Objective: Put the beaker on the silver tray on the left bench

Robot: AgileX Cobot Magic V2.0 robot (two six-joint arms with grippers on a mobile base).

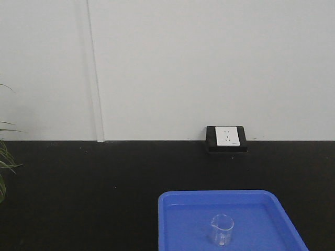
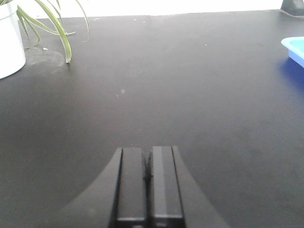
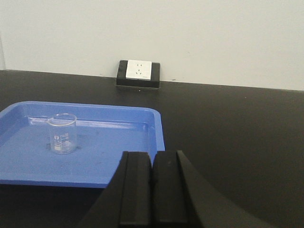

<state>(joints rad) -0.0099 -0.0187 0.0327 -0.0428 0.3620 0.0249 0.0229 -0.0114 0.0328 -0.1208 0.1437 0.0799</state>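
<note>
A small clear glass beaker (image 1: 222, 230) (image 3: 62, 134) stands upright in a bright blue plastic tray (image 1: 183, 209) (image 3: 123, 137) on a black counter. My right gripper (image 3: 152, 156) is shut and empty, well above the counter to the right of the beaker and nearer the camera, short of the blue tray's front right corner. My left gripper (image 2: 147, 153) is shut and empty over bare black counter, far left of the blue tray, whose corner (image 2: 294, 50) shows at the right edge. The silver tray and the left bench are out of view.
A black-framed white wall socket (image 1: 226, 138) (image 3: 138, 72) sits at the back of the counter against the white wall. A potted plant in a white pot (image 2: 10, 42) with long green leaves (image 1: 4, 162) stands at the far left.
</note>
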